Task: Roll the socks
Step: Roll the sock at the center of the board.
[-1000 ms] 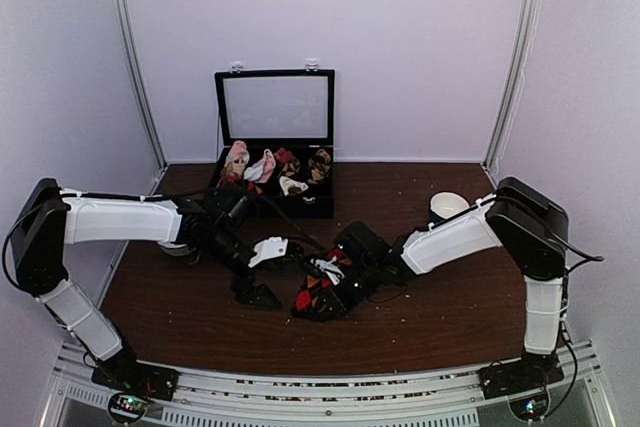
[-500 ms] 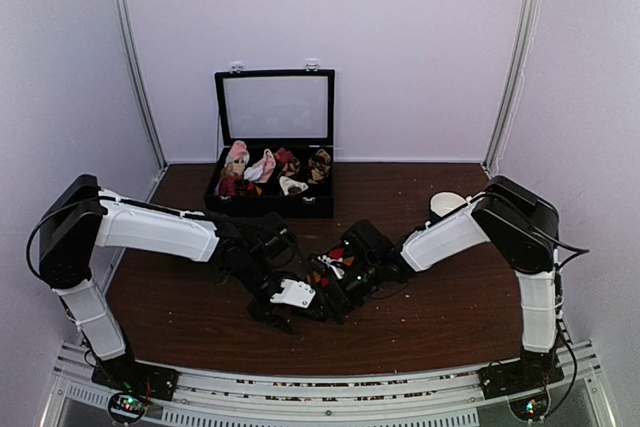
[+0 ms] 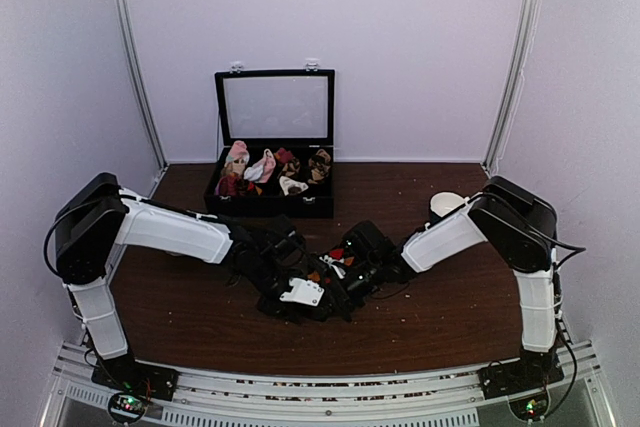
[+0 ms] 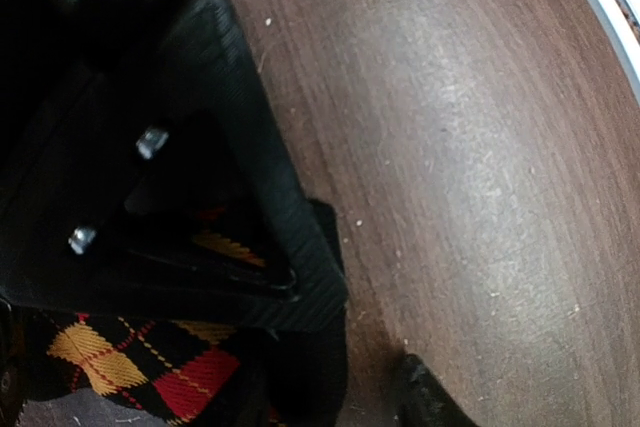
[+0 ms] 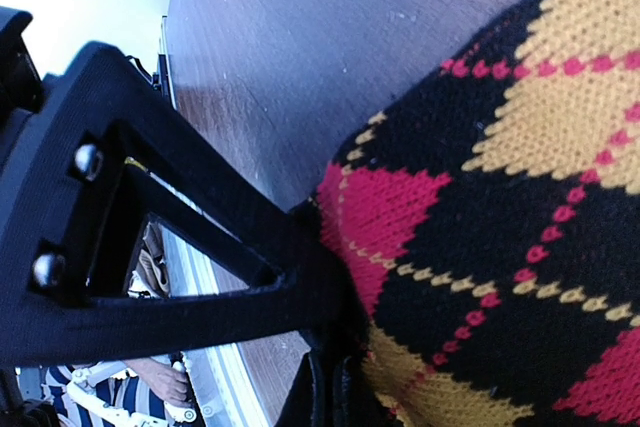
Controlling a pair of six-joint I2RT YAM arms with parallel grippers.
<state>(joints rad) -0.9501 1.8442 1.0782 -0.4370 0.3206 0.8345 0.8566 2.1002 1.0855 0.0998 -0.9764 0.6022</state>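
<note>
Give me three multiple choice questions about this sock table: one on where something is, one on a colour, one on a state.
1. Where does the black case stand?
A. by the arm bases
B. at the back of the table
C. at the right edge

2. What colour are the diamonds on the argyle sock?
A. red and orange
B. blue and white
C. green only

3. How is the case's lid?
A. shut
B. standing open
C. taken off

Answers:
1 B: the top view shows it close to the back wall.
2 A: the right wrist view shows the knit close up.
3 B: it stands upright behind the compartments.
</note>
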